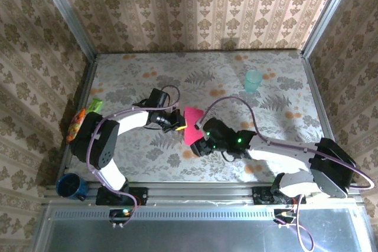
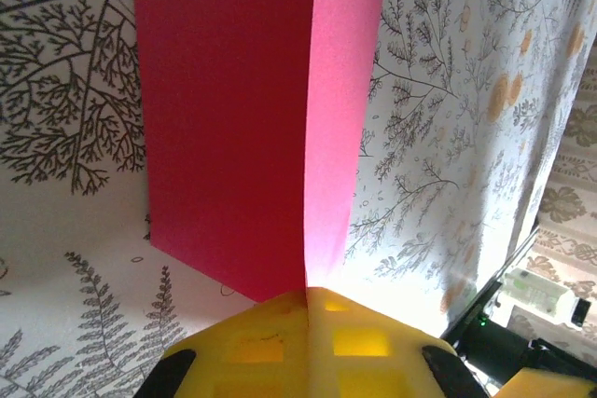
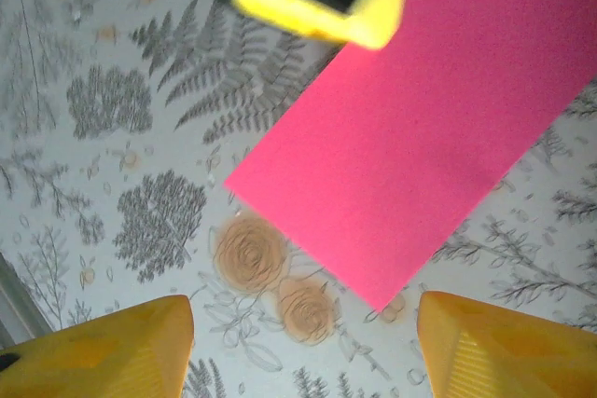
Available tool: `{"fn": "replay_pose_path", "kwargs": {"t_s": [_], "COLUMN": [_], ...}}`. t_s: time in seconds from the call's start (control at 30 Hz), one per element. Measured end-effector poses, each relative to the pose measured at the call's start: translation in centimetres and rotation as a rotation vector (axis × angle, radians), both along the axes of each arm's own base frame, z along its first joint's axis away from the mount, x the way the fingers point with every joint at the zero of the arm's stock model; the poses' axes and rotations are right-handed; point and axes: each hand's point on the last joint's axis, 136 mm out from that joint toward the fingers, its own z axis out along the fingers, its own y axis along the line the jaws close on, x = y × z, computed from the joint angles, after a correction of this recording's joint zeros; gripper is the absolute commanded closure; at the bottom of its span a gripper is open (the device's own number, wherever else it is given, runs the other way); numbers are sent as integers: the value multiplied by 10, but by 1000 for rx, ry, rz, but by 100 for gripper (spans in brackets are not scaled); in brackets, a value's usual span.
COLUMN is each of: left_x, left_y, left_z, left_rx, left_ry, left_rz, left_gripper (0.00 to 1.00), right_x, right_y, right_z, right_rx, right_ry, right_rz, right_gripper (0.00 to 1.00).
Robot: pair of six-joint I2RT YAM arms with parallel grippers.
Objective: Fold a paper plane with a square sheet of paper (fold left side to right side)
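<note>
Pinching paper (image 1: 192,126) edge at 9 o'clock: left gripper (image 1: 176,123) clamped on it, mid-table; right gripper (image 1: 202,143) at 6 o'clock, jaws apart, empty. Looks thin, floppy, creases easily; grab edges, not middle.

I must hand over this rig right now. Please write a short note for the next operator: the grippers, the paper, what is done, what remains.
Left gripper: shut on the square sheet of paper, pinching it at one end of the crease.
Right gripper: open, jaws wide, above a corner of the sheet, touching nothing.
Paper: in the middle of the table, between the two grippers.
Done: one crease runs along the sheet, with two flaps meeting at it.
Left: probably to press that fold flat, then make the remaining plane folds.
</note>
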Motion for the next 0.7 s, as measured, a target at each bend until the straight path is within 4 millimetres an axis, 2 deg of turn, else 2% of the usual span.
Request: {"fn": "replay_pose_path", "kwargs": {"t_s": [0.13,0.37,0.5,0.7], "left_x": [-3,-5,-5,-5], "left_y": [3,3,3,3], "left_z": [-2,-2,-2,-2], "left_rx": [5,8,7,7], "left_ry": [38,65,70,79], "left_rz": [17,31,35,42], "left_gripper": [100,100,100,100], "right_x": [-15,-12,-7,1], "right_y": [12,33,39,45], "right_z": [-13,-29,-35,-40], "right_rx": [-139,-284,-328,-364], "right_ry": [-93,-196,-221,-243], "right_rz": [73,130,134,134], "right_gripper": [25,23,27,41]}}
